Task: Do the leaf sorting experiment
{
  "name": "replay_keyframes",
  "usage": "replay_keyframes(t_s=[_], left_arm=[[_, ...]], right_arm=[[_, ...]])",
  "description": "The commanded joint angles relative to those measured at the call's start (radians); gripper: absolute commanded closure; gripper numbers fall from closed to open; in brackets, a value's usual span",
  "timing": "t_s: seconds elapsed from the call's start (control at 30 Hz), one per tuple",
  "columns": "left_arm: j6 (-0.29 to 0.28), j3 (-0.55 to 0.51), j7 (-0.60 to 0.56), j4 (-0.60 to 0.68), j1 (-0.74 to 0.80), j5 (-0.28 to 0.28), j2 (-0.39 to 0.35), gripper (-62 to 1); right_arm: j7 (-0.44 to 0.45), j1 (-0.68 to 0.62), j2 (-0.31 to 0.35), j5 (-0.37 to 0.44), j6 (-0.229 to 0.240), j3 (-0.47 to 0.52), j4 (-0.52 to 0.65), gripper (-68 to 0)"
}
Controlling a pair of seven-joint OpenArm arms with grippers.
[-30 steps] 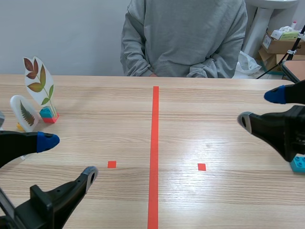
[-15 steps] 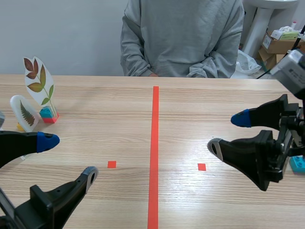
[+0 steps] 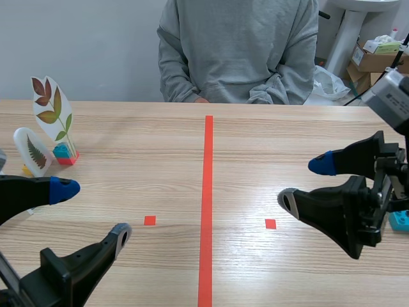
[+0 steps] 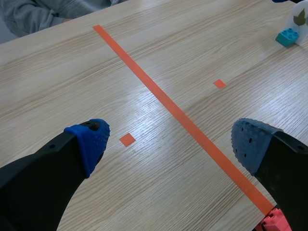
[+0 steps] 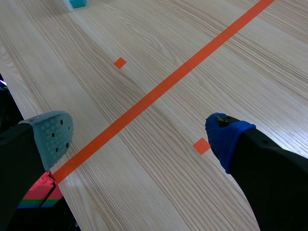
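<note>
Two leaf cards stand at the table's left: a tall one with brown and green leaves (image 3: 54, 112) on a red and blue brick, and a smaller fern card (image 3: 33, 153) beside it. A teal brick (image 3: 401, 220) sits at the right edge; the left wrist view shows it (image 4: 288, 36) under a white card's corner. My left gripper (image 3: 92, 211) hangs open and holds nothing over the near left of the table (image 4: 171, 142). My right gripper (image 3: 303, 182) is open with nothing in it, right of the red tape line (image 5: 139, 137).
A person in a grey sweatshirt (image 3: 239, 51) sits across the table, arms at its far edge. A red brick (image 4: 272, 222) lies at the near end of the red tape line. Cardboard boxes (image 3: 377, 57) stand behind, at the right.
My right arm has swung in from the right edge toward the middle and is still moving. The left arm has not moved. The person has shifted slightly.
</note>
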Motion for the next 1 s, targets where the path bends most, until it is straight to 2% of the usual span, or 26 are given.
replay_keyframes(t_s=[0.0, 0.17, 0.3, 0.4, 0.97], left_arm=[[-0.004, -0.002, -0.016, 0.016, 0.005, -0.007, 0.002, -54.2], [-0.010, -0.002, -0.017, 0.016, 0.006, -0.024, 0.002, -54.2], [-0.011, -0.002, -0.016, 0.016, 0.006, -0.132, 0.002, -54.2], [-0.011, -0.002, -0.016, 0.016, 0.006, -0.178, 0.002, -54.2], [-0.010, -0.002, -0.011, 0.016, 0.006, -0.182, 0.002, -54.2]], right_arm=[[0.018, -0.023, 0.008, 0.018, 0.008, 0.016, 0.016, -56.0], [0.019, -0.079, 0.008, 0.012, 0.008, 0.026, 0.016, -56.0], [0.019, -0.093, 0.008, 0.006, 0.008, 0.040, 0.016, -56.0], [0.019, -0.093, 0.008, -0.003, 0.008, 0.053, 0.016, -56.0], [0.018, -0.093, -0.029, -0.005, 0.008, 0.060, 0.016, -56.0]])
